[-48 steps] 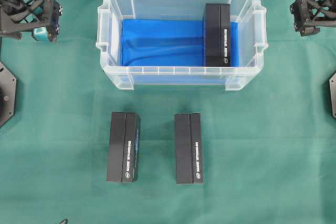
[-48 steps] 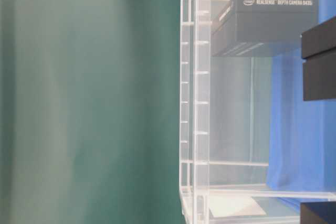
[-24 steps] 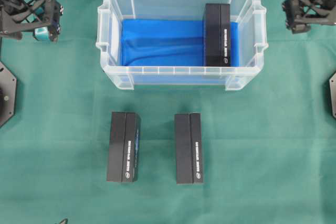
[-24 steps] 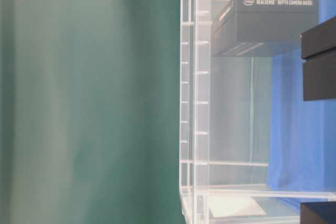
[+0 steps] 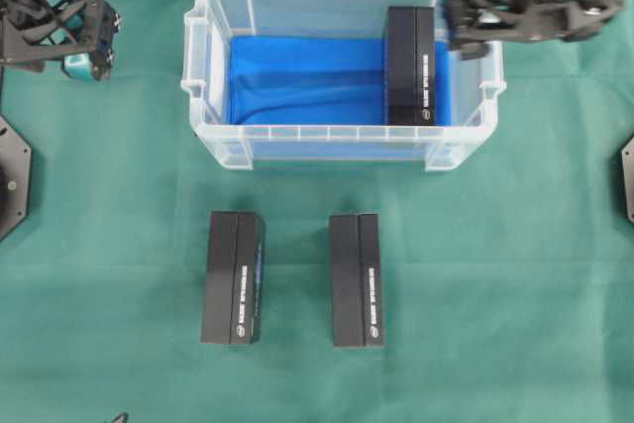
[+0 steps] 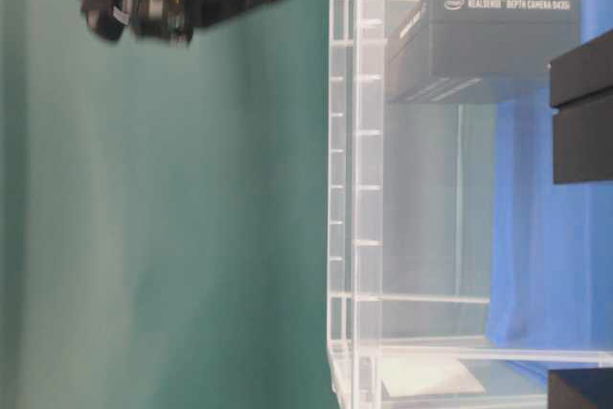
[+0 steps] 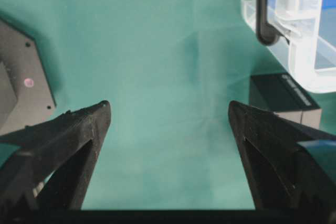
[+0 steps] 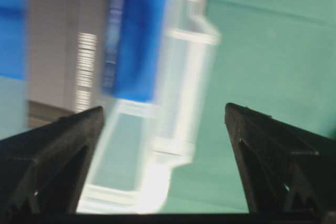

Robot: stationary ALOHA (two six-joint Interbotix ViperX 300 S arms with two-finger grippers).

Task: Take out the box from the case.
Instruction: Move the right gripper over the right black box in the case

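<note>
Under the right gripper (image 5: 464,32): the case (image 5: 342,132) edge, jaws wide open; box (image 5: 410,64): just beside
Left gripper (image 7: 168,116): open, empty

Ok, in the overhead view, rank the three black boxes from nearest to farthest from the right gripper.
From the right gripper:
1. Box in the case, right end, just beside the gripper.
2. Right box on the cloth, below the case.
3. Left box on the cloth, farthest left.
</note>
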